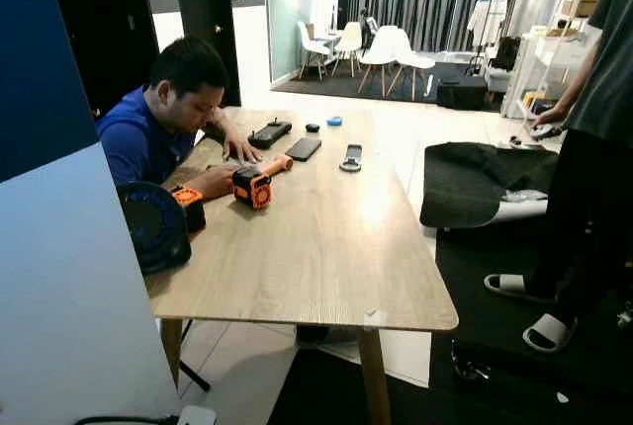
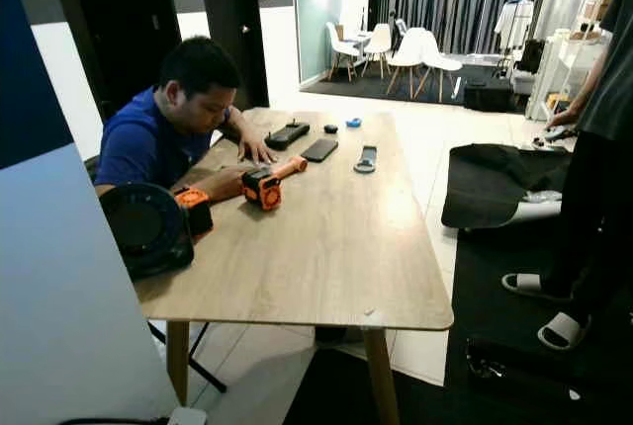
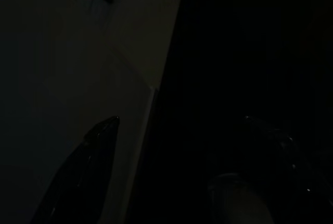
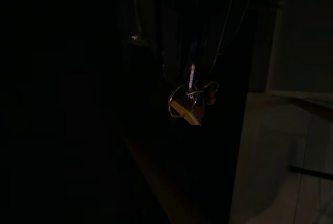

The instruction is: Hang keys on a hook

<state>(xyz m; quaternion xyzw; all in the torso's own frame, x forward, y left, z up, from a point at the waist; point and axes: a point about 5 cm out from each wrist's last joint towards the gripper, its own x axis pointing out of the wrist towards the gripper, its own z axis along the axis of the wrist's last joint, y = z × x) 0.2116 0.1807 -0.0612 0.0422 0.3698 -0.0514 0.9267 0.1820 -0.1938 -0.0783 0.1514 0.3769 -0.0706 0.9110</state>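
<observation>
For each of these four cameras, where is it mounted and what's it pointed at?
Left eye, head: looks forward and down at the wooden table and a seated person.
Right eye, head: shares that same scene, slightly offset.
Left wrist: dark; looks along the left gripper, fingers apart.
Right wrist: dark; looks at hanging keys.

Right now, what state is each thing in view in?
Keys: hanging on rings, in the dark of the right wrist view.
Left gripper: open, fingers apart, holding nothing.
Orange tool: lying on the table, under the seated person's hands.
Phone: flat on the table.
Fan: standing at the table's corner.
Hook: cannot be made out.
</observation>
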